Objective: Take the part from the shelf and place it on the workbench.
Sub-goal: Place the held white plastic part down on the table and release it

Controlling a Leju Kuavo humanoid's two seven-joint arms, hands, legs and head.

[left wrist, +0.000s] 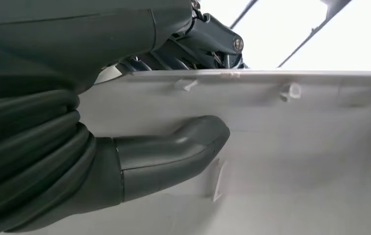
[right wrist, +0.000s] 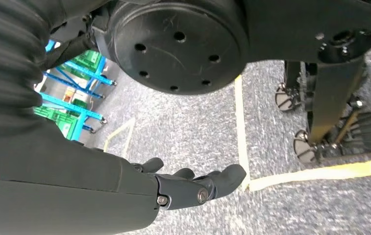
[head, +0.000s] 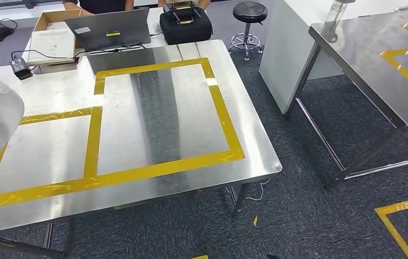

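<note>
The left hand point(left wrist: 124, 122) grips a large pale grey moulded plastic part point(left wrist: 296, 147). The thick grey thumb point(left wrist: 173, 154) lies flat against the part's broad inner face. The darker fingers point(left wrist: 208, 41) reach over the part's straight rim from the opposite side, so the rim sits between thumb and fingers. Small raised clips point(left wrist: 290, 91) stand on the inner face just beyond the fingers, close under the rim. A further thin rib point(left wrist: 217, 181) sits just beside the thumb tip. Beyond the rim the background is bright and washed out, crossed by thin dark lines of uncertain identity.
</note>
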